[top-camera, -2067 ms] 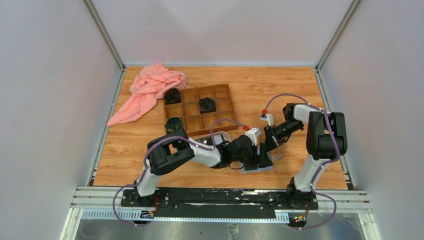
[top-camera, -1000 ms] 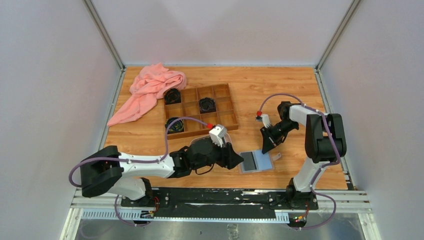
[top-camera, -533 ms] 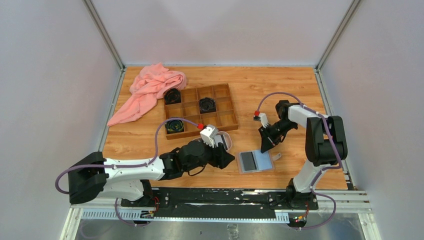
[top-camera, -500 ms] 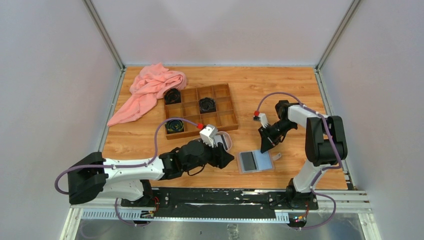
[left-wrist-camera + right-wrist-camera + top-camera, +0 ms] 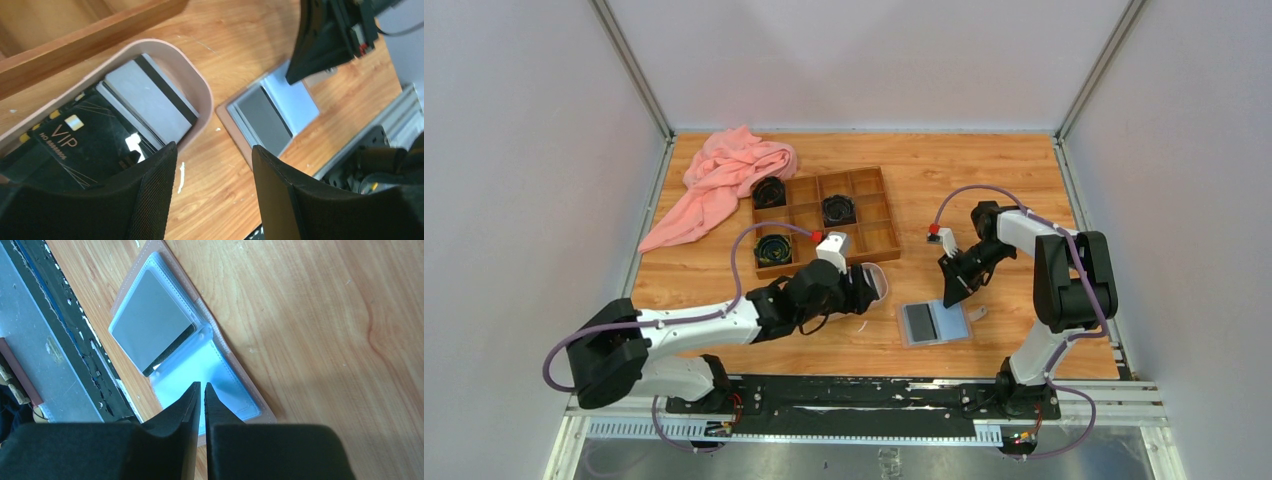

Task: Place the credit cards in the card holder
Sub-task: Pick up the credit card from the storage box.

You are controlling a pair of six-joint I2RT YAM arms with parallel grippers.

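Observation:
The card holder (image 5: 936, 323) lies open on the table near the front edge, and a grey credit card (image 5: 150, 327) sits in its left pocket. Its pale blue right pocket (image 5: 225, 385) shows nothing inside. More credit cards lie in the pink-rimmed tray (image 5: 197, 82): a black VIP card (image 5: 75, 145) and a grey card with a black stripe (image 5: 150, 97). My left gripper (image 5: 212, 165) is open over the right end of the tray, holding nothing. My right gripper (image 5: 202, 386) is shut and empty, its tip just above the holder's right pocket.
A brown wooden compartment box (image 5: 824, 215) with black coiled items (image 5: 838, 209) stands behind the tray. A pink cloth (image 5: 724, 175) lies at the back left. The black rail (image 5: 75, 335) runs along the table's front edge close to the holder.
My left arm has drawn back leftwards from the card holder to the tray, leaving a grey card in the holder. The right gripper has shifted slightly left and stays shut.

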